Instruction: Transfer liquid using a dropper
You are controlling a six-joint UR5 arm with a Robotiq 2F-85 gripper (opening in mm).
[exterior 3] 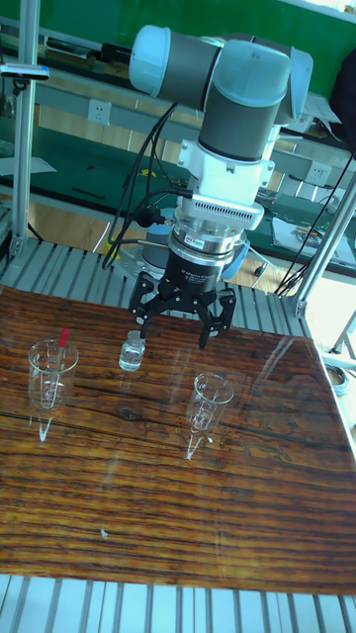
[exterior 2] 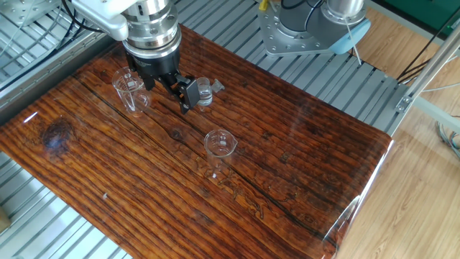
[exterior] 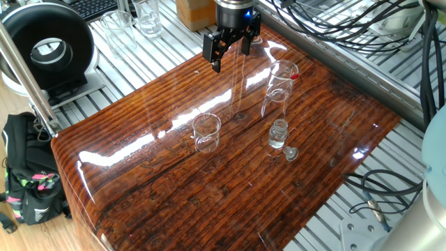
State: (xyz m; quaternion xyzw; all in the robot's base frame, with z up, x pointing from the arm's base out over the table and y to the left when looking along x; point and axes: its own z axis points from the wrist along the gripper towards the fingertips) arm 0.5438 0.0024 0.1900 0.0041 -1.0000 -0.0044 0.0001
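Count: one black two-finger gripper [exterior 3: 173, 326]; one thin clear dropper with a small red rubber bulb [exterior 3: 63, 341]; two clear glass beakers; one small clear glass bottle [exterior 3: 132, 353]; one small glass stopper [exterior: 290, 153]; one glossy dark-brown wooden tabletop [exterior: 174, 195].
Gripper: hangs above the tabletop, fingers spread wide, nothing between them.
Dropper: stands tilted inside the first beaker [exterior 3: 49, 381], red bulb up at the rim. It is well off to one side of the gripper, lower than it and apart from it. In the tall fixed view the bottle stands between the two.
Second beaker [exterior 3: 210, 394]: below the gripper and a little to its other side, apart.
Bottle: short, round, narrow-necked, unstoppered, near the gripper's fingertip.
Stopper: lies on the wood just beside the bottle.
Tabletop: strongly grained, mirror-shiny, reflecting the glassware.
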